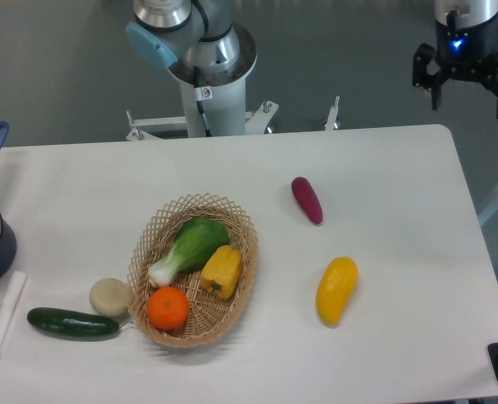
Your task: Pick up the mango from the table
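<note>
Above the table's (384, 160) far right corner the gripper (468, 91) hung spread and empty, approach step pending; next it needed lowering onto the mango (336, 289).

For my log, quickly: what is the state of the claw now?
Claw: open, holding nothing, far from the mango.

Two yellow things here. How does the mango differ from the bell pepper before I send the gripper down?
The mango lies on the bare table, right of the basket; the bell pepper sits inside the basket. The mango is smooth and elongated; the pepper is blocky and ribbed. The mango lies clear of other items; the pepper is crowded by the bok choy and orange. Both are yellow.
</note>
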Controlling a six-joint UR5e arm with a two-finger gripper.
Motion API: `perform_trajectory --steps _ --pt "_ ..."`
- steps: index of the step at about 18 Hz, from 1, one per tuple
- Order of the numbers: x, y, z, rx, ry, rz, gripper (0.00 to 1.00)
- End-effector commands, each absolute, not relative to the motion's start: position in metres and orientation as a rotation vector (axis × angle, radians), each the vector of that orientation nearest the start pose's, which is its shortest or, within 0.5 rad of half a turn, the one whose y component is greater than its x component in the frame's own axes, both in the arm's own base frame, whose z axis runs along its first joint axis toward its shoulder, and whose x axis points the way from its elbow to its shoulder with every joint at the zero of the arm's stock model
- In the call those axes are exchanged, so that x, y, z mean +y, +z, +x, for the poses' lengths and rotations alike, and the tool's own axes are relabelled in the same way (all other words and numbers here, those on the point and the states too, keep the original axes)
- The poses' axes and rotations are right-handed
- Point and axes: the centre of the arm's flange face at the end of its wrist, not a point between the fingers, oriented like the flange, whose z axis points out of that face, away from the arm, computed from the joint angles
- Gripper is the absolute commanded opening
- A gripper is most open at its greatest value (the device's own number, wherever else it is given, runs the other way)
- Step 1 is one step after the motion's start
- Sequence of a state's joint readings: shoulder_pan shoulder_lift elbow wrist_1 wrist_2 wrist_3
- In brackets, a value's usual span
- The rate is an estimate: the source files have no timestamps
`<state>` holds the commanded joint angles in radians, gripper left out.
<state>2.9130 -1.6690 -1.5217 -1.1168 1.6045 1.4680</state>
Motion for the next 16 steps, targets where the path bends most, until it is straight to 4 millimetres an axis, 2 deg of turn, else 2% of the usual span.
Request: perform_trajectory --steps 6,9,12,14,16 --pt "0.257 0.506 -0.519 0.19 0.624 -3.036 1.0" --pt "0.258 0.494 -0.516 0.192 0.59 -3.046 1.0" --pt "0.261 0.477 -0.513 0.195 0.629 -3.019 1.0" --pt "0.262 0.464 -0.51 0.121 0.651 -2.994 1.0" --pt "0.274 0.454 -0.503 0.008 0.622 -2.978 1.0"
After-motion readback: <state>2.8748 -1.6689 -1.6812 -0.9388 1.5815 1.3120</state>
